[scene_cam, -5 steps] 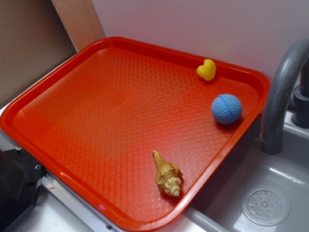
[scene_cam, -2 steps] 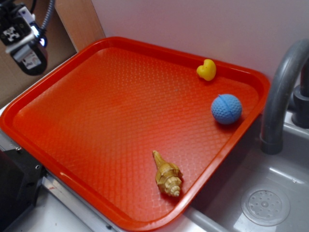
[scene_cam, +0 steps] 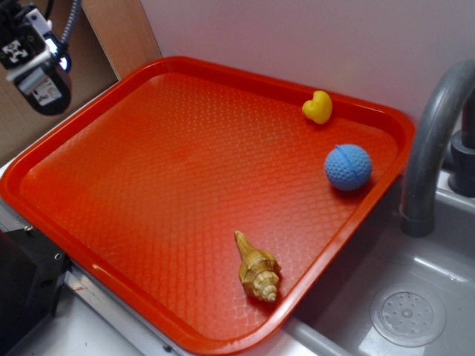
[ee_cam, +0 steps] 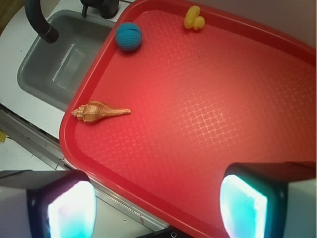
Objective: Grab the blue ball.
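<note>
Nothing grabbed yet: gripper [ee_cam: 158,208] wide open, empty, well apart from blue ball [scene_cam: 348,167] (far tray [scene_cam: 185,67] corner, near duck [scene_cam: 318,107]). Whole approach and grasp left.

Tray [scene_cam: 185,81] beside sink [scene_cam: 415,297]. On it: ball [scene_cam: 348,167] at the sink-side rim, duck [scene_cam: 318,107] behind it near the wall, shell [scene_cam: 257,268] in front.

The tool [scene_cam: 33,63] has been brought into view at the top-left corner, then nudged slightly further left since.
</note>
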Robot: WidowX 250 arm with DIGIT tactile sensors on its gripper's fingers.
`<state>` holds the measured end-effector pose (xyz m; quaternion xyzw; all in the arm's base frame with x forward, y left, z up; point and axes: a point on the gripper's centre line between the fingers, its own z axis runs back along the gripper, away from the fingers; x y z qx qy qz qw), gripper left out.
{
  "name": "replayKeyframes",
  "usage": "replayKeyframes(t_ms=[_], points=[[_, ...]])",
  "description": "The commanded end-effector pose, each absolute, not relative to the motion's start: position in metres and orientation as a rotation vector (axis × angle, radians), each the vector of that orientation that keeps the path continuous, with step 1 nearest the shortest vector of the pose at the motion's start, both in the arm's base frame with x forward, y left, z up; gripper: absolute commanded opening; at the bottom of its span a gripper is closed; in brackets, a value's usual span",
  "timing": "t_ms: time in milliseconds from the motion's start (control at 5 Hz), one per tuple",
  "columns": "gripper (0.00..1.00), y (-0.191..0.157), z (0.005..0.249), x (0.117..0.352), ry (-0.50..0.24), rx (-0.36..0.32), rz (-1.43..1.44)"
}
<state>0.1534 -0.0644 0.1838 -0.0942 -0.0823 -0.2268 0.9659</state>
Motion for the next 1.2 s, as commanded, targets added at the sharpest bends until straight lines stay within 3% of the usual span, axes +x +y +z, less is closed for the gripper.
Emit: replayKeyframes(t_ms=[0,200,400,800,1000], points=[[1.00,-0.151,0.128,0.218,-0.170,-0.067,-0.722],[1.00,-0.164,0.105,0.239,-0.210,-0.097,-0.736],[1.00,-0.175,0.087,0.271,-0.309,-0.132,-0.736],[1.00,-0.189,0.068,0.316,-0.309,-0.161,-0.723],[1.00,-0.208,0.049,0.327,-0.264,-0.221,-0.752]])
